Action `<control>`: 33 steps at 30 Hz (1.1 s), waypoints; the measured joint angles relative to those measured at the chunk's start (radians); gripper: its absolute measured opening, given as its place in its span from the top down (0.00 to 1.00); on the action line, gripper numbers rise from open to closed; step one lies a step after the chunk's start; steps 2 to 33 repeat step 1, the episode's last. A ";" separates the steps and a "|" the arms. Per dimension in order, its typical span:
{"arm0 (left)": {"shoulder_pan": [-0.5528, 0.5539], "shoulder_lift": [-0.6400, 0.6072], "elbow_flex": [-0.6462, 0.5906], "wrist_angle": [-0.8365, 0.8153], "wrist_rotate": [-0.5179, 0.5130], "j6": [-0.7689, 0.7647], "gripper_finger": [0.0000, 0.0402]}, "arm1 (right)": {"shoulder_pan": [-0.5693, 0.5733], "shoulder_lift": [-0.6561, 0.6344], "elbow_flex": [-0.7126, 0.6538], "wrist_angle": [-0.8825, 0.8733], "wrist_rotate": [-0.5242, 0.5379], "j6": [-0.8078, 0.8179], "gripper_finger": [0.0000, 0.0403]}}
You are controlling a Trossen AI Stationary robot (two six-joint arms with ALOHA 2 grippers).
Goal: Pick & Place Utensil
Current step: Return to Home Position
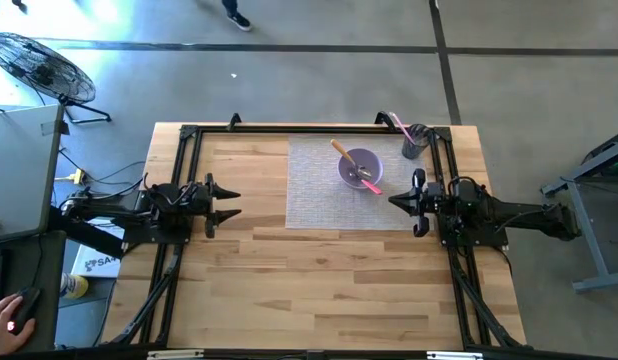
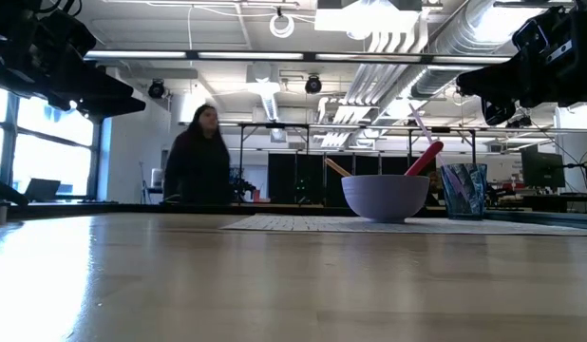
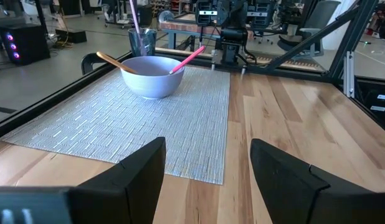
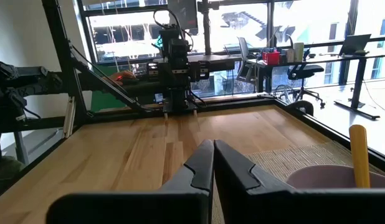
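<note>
Leaning in one round lilac bowl [image 1: 360, 167] on the woven grey mat [image 1: 314, 200]: one pink fork [image 1: 370, 185], handle toward the right hand [image 1: 393, 200] pressed together at the mat's edge, one tan spoon [image 1: 341, 152], handle slanting opposite, left hand [image 1: 234, 203] spread over the planked wooden table [image 1: 319, 290].

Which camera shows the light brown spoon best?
Left wrist view: the light brown spoon leans clear over the round lavender bowl. High view shows it small; low, a sliver; right wrist, just its handle end.
</note>
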 joint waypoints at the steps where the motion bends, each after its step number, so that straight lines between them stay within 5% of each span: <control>1: 0.000 0.000 0.000 0.000 0.000 0.000 0.42 | 0.000 0.000 0.000 0.000 0.000 0.000 0.99; 33: 0.000 0.000 0.000 0.000 0.000 0.000 0.42 | 0.000 0.000 0.000 0.000 0.000 0.000 0.99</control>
